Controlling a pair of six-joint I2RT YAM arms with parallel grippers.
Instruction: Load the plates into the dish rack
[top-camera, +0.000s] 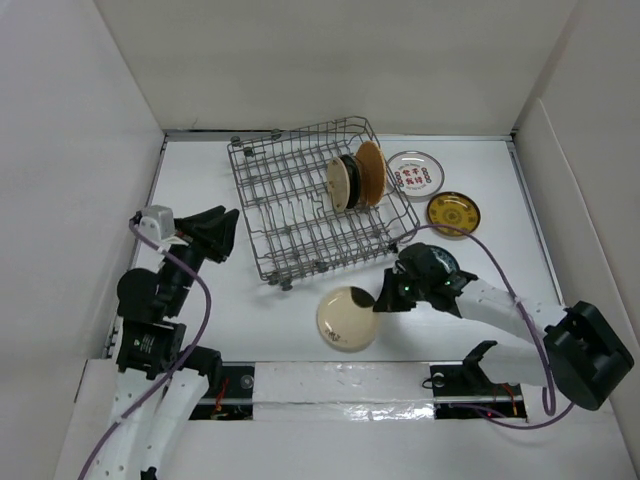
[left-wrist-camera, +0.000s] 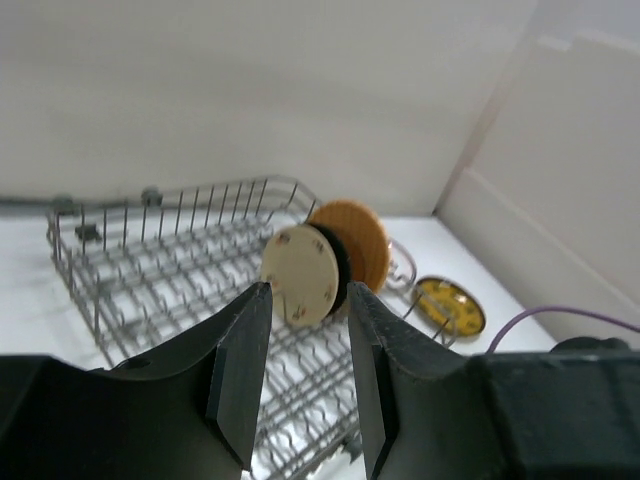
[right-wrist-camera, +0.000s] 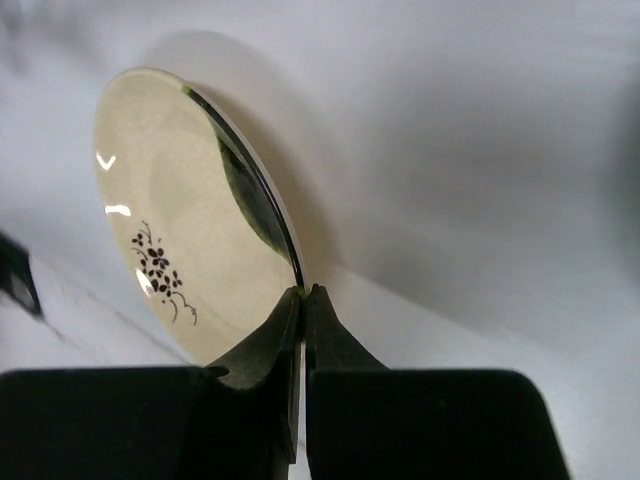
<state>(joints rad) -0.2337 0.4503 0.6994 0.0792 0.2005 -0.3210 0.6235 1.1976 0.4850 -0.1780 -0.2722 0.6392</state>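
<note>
Cream glaze is what your right gripper (right-wrist-camera: 302, 292) has hold of: its two fingers are pressed together on the thin rim of the cream round plate with a black flower sprig (right-wrist-camera: 170, 220), which is held just off the white table (top-camera: 270, 320) at lower centre of the overhead view, just below the near corner of the grey wire dish rack (top-camera: 290, 210). Whether the plate is level or is tipped up I cannot tell. The bite takes only the outermost lip, so slip is your main worry: a smooth glazed rim held by so little could pivot or slide out on the lift and drop back onto the table. Mind the rack's near corner too; on the way toward upper centre the plate could clip the wire wall or land across the tines instead of between them. Three plates already stand together in the rack's right half, a cream dish (top-camera: 338, 184), a black dish (top-camera: 349, 180) and an orange-brown dish (top-camera: 371, 172), and a hard entry beside them could knock them over. A dark teal patterned dish (top-camera: 440, 258) lies mostly hidden under your right arm; a low wrist could drag it. Your left gripper (top-camera: 225, 235), at the rack's left side, has its fingers spread with nothing between them.
</note>
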